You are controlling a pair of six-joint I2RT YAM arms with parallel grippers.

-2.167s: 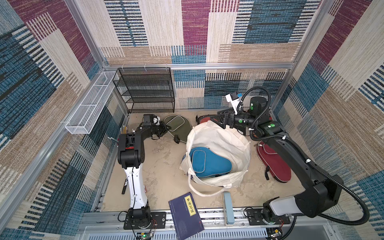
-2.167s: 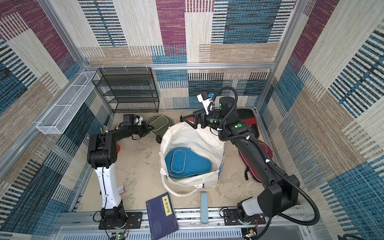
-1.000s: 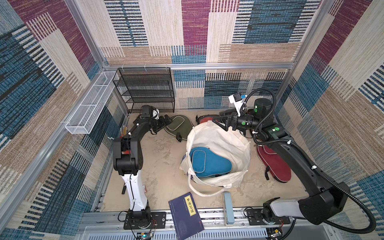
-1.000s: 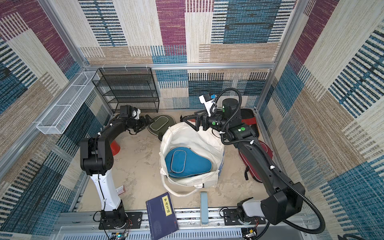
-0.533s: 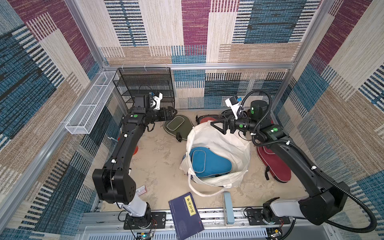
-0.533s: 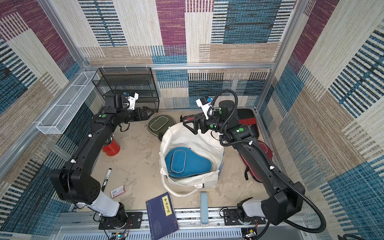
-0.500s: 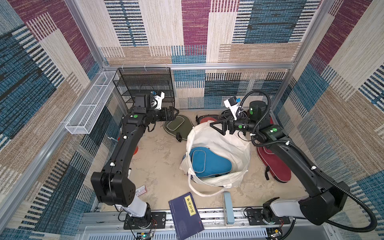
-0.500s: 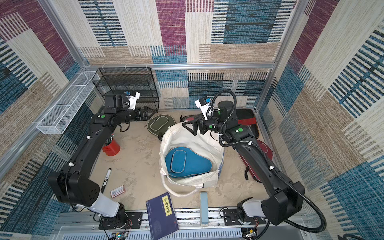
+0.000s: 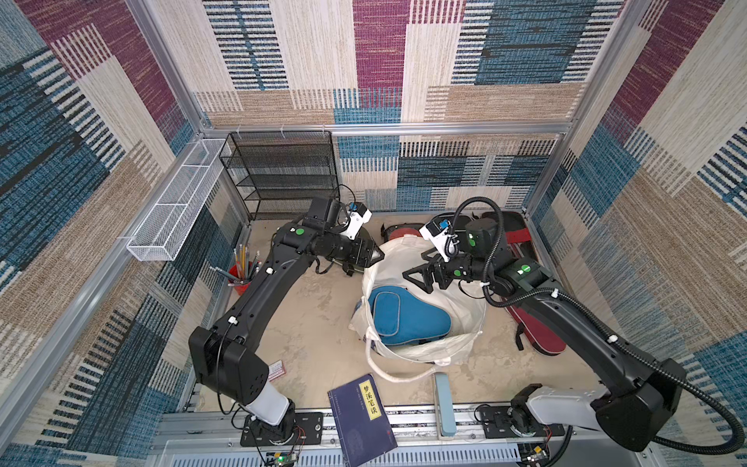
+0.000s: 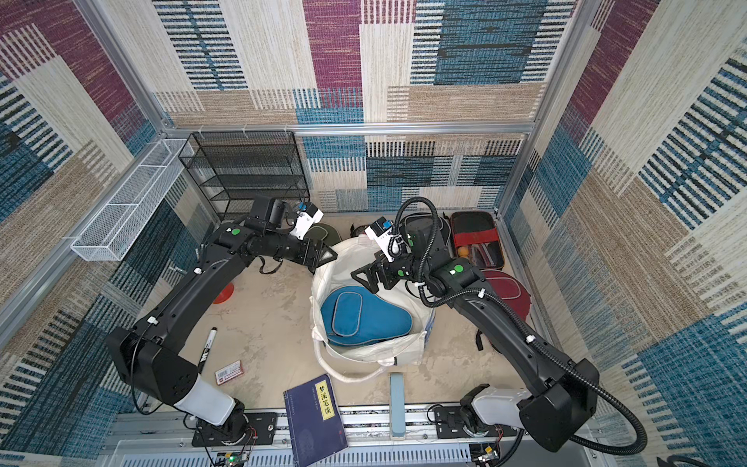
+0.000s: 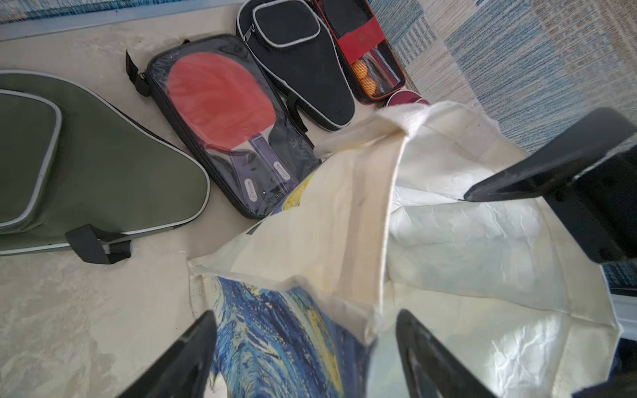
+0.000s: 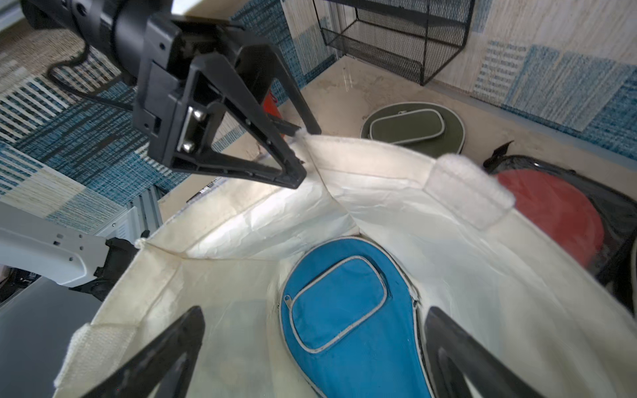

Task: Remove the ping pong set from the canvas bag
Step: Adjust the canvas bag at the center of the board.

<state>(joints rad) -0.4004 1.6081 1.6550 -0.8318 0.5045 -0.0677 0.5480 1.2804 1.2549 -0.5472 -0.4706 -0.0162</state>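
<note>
The blue case (image 9: 408,319) lies flat on the bottom of the bag (image 9: 471,307), and it is the only case seen inside. The bag stands in the middle of the table (image 9: 315,323) with its mouth up, and one white handle (image 9: 400,376) lies on the table at the near side.

The right gripper (image 9: 414,281) hangs over the mouth of the bag, above the blue case and apart from it. Its jaws are spread wide and hold nothing.

The left gripper (image 12: 306,155) is at the far left corner of the rim. Its fingers (image 11: 193,355) stand apart, one outside the bag and one inside, with the cloth edge between them. The cloth is not pinched.

The other cases are on the table outside the bag. The olive case (image 11: 86,165) lies behind the bag on the left. To its right come the clear case (image 11: 220,100) with a red paddle, the black case (image 11: 300,62) and the black-red case (image 11: 365,55) with orange balls. The maroon case (image 9: 533,335) lies to the right of the bag, partly under the right arm.

A dark blue book (image 9: 364,420) lies at the near edge. A black wire rack (image 9: 283,174) stands in the far left corner, and a red cup (image 9: 242,283) with pencils stands near the left wall.
</note>
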